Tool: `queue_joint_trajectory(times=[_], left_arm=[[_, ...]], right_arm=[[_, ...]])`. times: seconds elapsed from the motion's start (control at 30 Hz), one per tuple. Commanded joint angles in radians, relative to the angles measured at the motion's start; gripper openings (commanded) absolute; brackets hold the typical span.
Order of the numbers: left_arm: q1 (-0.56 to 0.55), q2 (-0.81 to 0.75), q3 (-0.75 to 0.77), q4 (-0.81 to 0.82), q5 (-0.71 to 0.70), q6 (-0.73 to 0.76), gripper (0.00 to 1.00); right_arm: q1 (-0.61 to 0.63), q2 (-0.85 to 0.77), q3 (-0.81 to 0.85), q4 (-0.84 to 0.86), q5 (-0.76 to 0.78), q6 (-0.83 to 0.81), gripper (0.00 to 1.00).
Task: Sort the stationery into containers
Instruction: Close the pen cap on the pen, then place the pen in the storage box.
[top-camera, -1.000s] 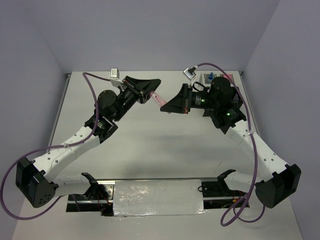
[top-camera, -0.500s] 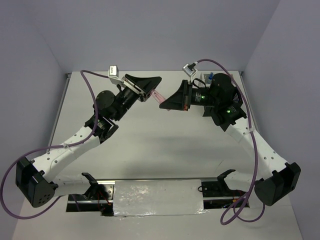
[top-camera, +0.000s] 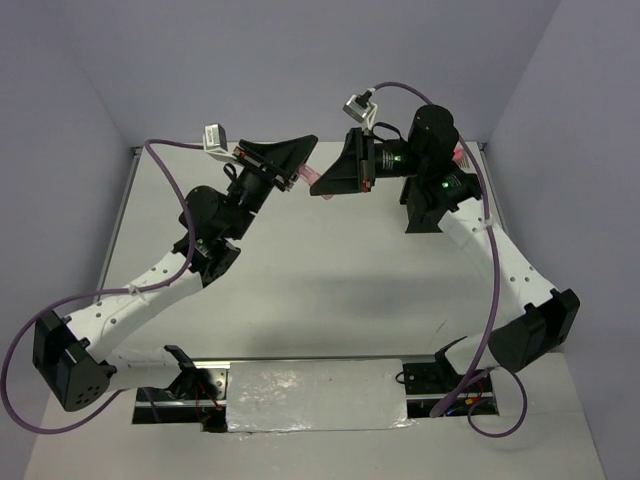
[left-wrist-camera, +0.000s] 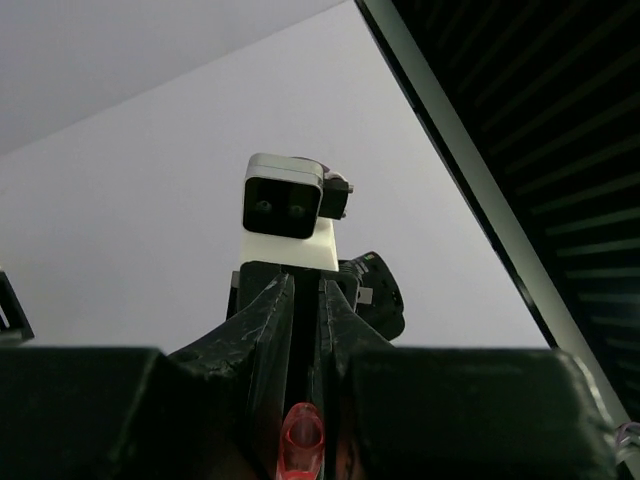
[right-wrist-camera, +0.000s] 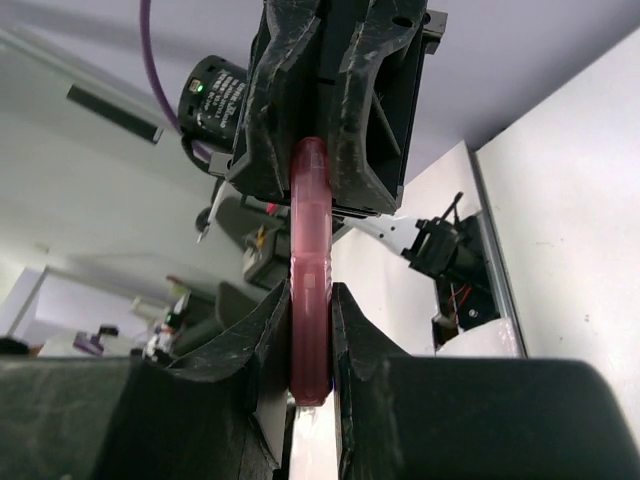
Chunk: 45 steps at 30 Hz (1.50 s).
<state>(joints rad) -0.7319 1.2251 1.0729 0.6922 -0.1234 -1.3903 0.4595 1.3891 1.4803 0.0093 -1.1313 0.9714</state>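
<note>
Pink translucent marker (right-wrist-camera: 310, 280) is clamped at opposite ends by left pincer (left-wrist-camera: 305, 300) and right pincer (right-wrist-camera: 311, 325).

**Where the cameras sit**

One looks down from above and behind the arm bases (top-camera: 70, 365) over the whole bench (top-camera: 300, 290). The left hand (top-camera: 296, 172) and right hand (top-camera: 322, 186) cameras peer closely along their fingers (right-wrist-camera: 262, 345), face to face. All share the pink marker (top-camera: 309, 175).

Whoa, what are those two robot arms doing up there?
Both arms are holding one pink marker between them, lifted above the far side of the table. The left gripper pinches one end, and the right gripper pinches the other. The marker hasn't been put away yet.
</note>
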Motion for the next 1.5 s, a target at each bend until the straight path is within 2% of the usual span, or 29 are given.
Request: queue_joint_trajectory(times=[0.0, 0.13, 0.2, 0.27, 0.3, 0.33, 0.37, 0.4, 0.47, 0.5, 0.53, 0.57, 0.6, 0.63, 0.73, 0.8, 0.87, 1.07, 1.17, 1.37, 1.47], left_arm=[[-0.126, 0.019, -0.019, -0.077, 0.246, 0.076, 0.00], [-0.118, -0.006, -0.039, -0.092, 0.243, 0.080, 0.00], [-0.097, -0.038, 0.019, -0.288, 0.193, 0.137, 0.00], [-0.051, -0.052, 0.086, -0.444, 0.145, 0.235, 0.32], [-0.037, -0.062, 0.158, -0.586, 0.072, 0.267, 0.47], [-0.005, -0.067, 0.192, -0.644, 0.035, 0.293, 0.77], [0.014, -0.067, 0.259, -0.693, 0.004, 0.338, 0.95], [0.063, -0.062, 0.297, -0.832, -0.059, 0.352, 0.99], [0.109, -0.049, 0.426, -0.978, -0.119, 0.382, 0.99], [0.152, -0.027, 0.468, -1.142, -0.186, 0.382, 0.99], [0.169, -0.023, 0.504, -1.208, -0.212, 0.389, 0.99], [0.201, -0.026, 0.539, -1.265, -0.234, 0.392, 0.99], [0.213, -0.036, 0.539, -1.327, -0.251, 0.411, 0.99], [0.221, -0.053, 0.526, -1.329, -0.243, 0.427, 0.99], [0.241, -0.148, 0.377, -1.283, -0.167, 0.470, 0.99], [0.250, -0.200, 0.339, -1.277, -0.124, 0.499, 0.99], [0.252, -0.222, 0.326, -1.313, -0.075, 0.527, 0.99], [0.252, -0.253, 0.317, -1.393, -0.009, 0.606, 0.99], [0.253, -0.259, 0.288, -1.383, 0.065, 0.623, 0.99], [0.253, -0.265, 0.252, -1.381, 0.097, 0.646, 0.99], [0.253, -0.250, 0.260, -1.382, 0.116, 0.668, 0.99]], right_arm=[[0.013, 0.070, 0.116, 0.110, 0.157, -0.004, 0.00], [0.018, 0.067, 0.091, 0.100, 0.169, -0.039, 0.00], [0.018, 0.033, 0.045, 0.005, 0.186, -0.136, 0.00], [0.018, -0.014, -0.041, -0.069, 0.218, -0.203, 0.00], [0.018, -0.033, -0.075, -0.074, 0.225, -0.210, 0.00], [0.005, -0.050, -0.109, -0.077, 0.229, -0.220, 0.00], [-0.005, -0.079, -0.170, -0.100, 0.243, -0.246, 0.00], [-0.019, -0.094, -0.195, -0.120, 0.254, -0.263, 0.00], [-0.108, -0.140, -0.282, -0.161, 0.268, -0.277, 0.00], [-0.151, -0.154, -0.305, -0.169, 0.271, -0.287, 0.00], [-0.194, -0.174, -0.320, -0.204, 0.287, -0.307, 0.00], [-0.282, -0.176, -0.308, -0.332, 0.371, -0.383, 0.00], [-0.321, -0.158, -0.266, -0.403, 0.419, -0.428, 0.00], [-0.396, -0.139, -0.241, -0.528, 0.464, -0.462, 0.00], [-0.551, 0.008, -0.115, -0.745, 0.612, -0.542, 0.00], [-0.620, 0.106, -0.043, -0.810, 0.678, -0.534, 0.00], [-0.704, 0.149, -0.017, -0.824, 0.685, -0.508, 0.00], [-0.830, 0.244, 0.049, -0.824, 0.628, -0.458, 0.00], [-0.858, 0.280, 0.041, -0.815, 0.585, -0.450, 0.00], [-0.878, 0.353, 0.072, -0.813, 0.533, -0.458, 0.00], [-0.880, 0.372, 0.058, -0.793, 0.508, -0.456, 0.07]])
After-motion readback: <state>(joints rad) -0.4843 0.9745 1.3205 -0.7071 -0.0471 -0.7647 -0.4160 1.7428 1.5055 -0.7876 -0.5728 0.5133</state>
